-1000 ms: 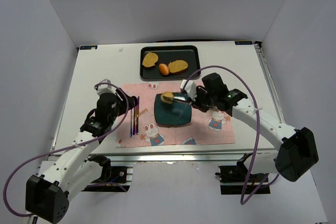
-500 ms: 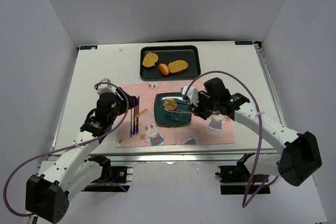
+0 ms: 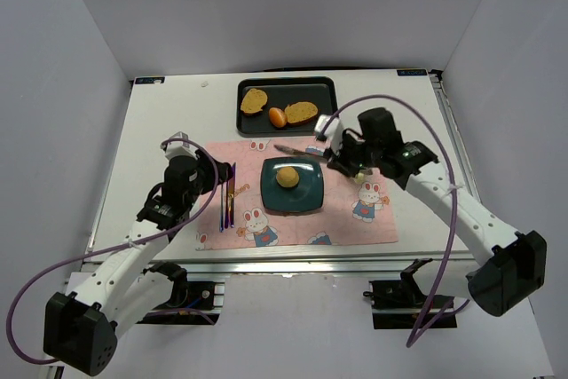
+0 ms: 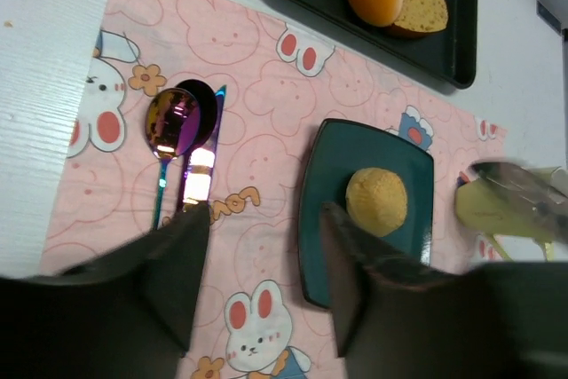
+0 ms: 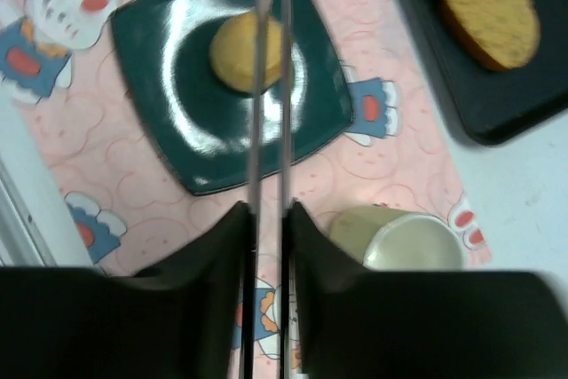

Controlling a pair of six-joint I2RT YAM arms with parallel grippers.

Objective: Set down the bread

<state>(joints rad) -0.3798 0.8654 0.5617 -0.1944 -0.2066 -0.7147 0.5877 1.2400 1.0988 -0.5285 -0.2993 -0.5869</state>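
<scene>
Bread (image 3: pixel 287 177): sits at the centre of the teal plate (image 3: pixel 306 197), clear of both tools, with bare rim all round.

Plate: mid-placemat (image 3: pixel 266 228), with pink margin on every side.

Right tool (image 5: pixel 266 215): clamped on the tongs (image 5: pixel 252 86). The blades are nearly together, with a thin gap between them. In the top view their tips lie past the plate's far edge, short of the tray (image 3: pixel 330 99). They are held up clear of the mat.

Left tool (image 4: pixel 262 219): fingers apart and holding nothing, over the mat's left part. The spoon (image 4: pixel 170 123) and knife (image 4: pixel 200 170) lie there side by side, well apart from the plate.

Cup (image 5: pixel 399 241): just beside the plate's right corner. From above it is mostly hidden under the right arm.

Tray: beyond the mat, near the far edge of the bench (image 3: pixel 169 122). It is cut off in both wrist views.

Left wrist view: tongs and cup are smeared at the right edge.
</scene>
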